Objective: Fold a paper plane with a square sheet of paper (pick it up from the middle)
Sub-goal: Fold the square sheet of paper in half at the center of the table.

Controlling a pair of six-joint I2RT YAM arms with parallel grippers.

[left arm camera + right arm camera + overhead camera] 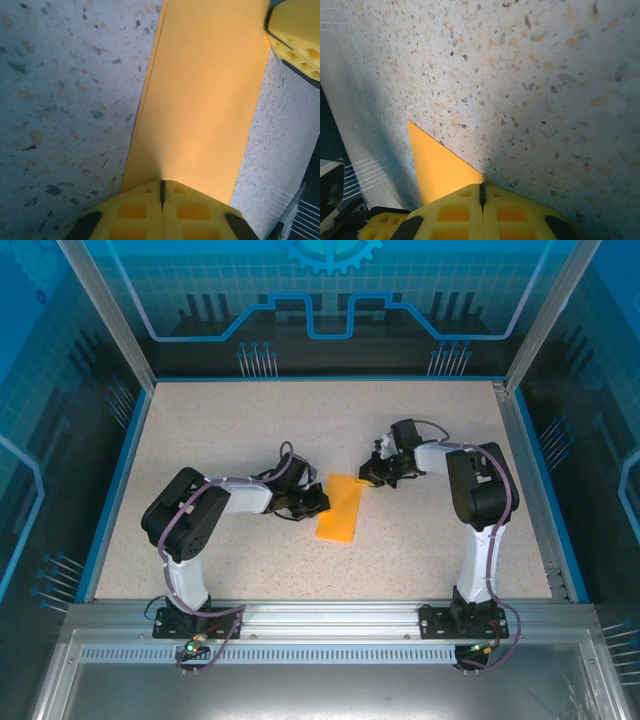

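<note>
The square sheet of paper (340, 508), folded narrow, lies mid-bench (200, 420), long axis running near to far. The left pincer (318, 504) is clenched at its left edge, the right pincer (372, 476) clenched at its far right corner. Both touch the paper; an actual pinch cannot be confirmed.

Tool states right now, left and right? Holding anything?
Left tool: closed, tips at the edge of the orange paper; grip cannot be told.
Right tool: closed at a paper corner; grip cannot be told.

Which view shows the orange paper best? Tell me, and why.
Top external: nearly the whole outline of the thin orange paper rectangle is visible. Left wrist shows a close stretch of it; right wrist, just one corner.
</note>
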